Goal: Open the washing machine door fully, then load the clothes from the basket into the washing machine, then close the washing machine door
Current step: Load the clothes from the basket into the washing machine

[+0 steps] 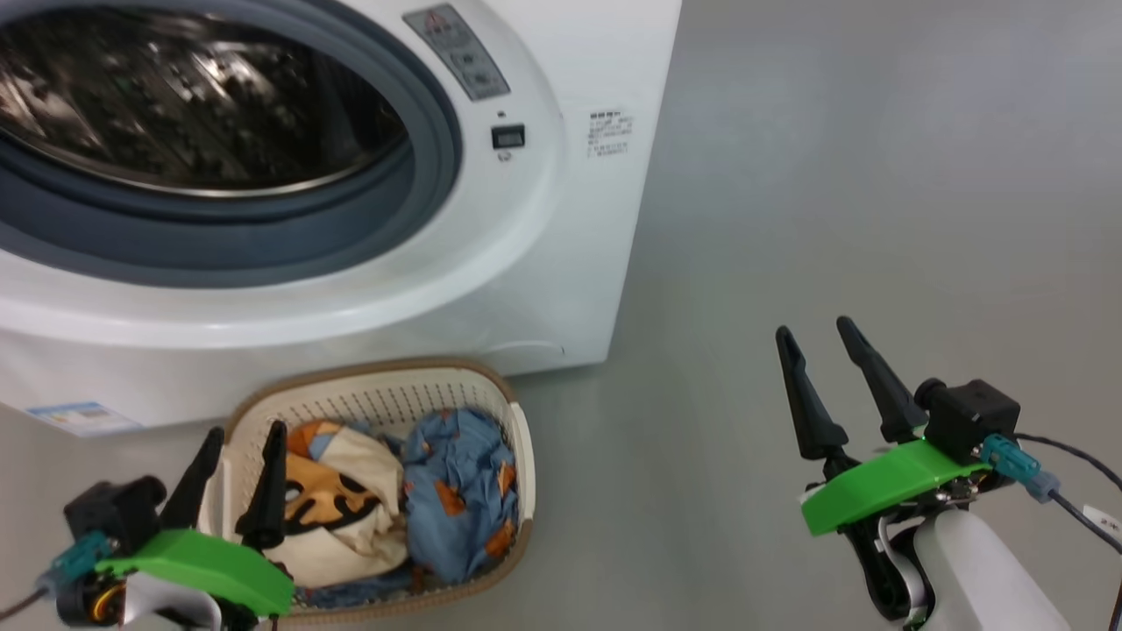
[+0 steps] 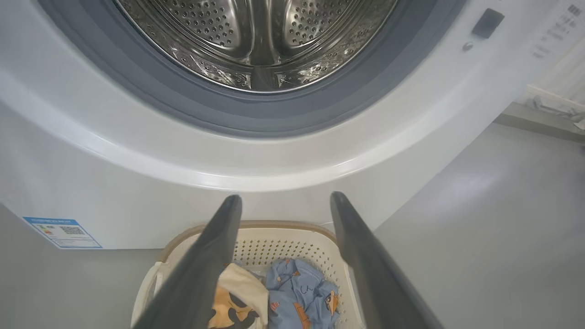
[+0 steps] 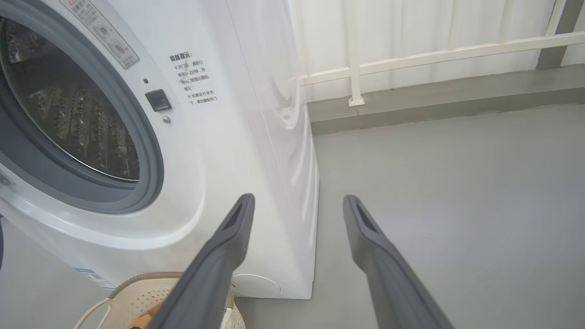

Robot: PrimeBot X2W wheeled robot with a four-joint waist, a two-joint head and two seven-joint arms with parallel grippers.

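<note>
The white washing machine (image 1: 543, 263) stands with its mouth uncovered, showing the steel drum (image 2: 256, 32) and the grey seal (image 1: 263, 237). Its door is out of view. On the floor in front sits the cream basket (image 1: 368, 372) with a brown rim. Inside lie the clothes: a cream garment (image 1: 351, 491) with orange and black print, and a light blue one (image 1: 460, 491). My left gripper (image 1: 247, 429) hovers open over the basket's left end, above the cream garment (image 2: 242, 283). My right gripper (image 1: 813, 327) is open over bare floor to the right.
Grey floor (image 1: 877, 175) spreads to the right of the machine. A white railing and a low grey kerb (image 3: 434, 96) run behind it. A blue energy sticker (image 1: 79, 416) marks the machine's lower left corner. Cables trail from my right wrist (image 1: 1069, 504).
</note>
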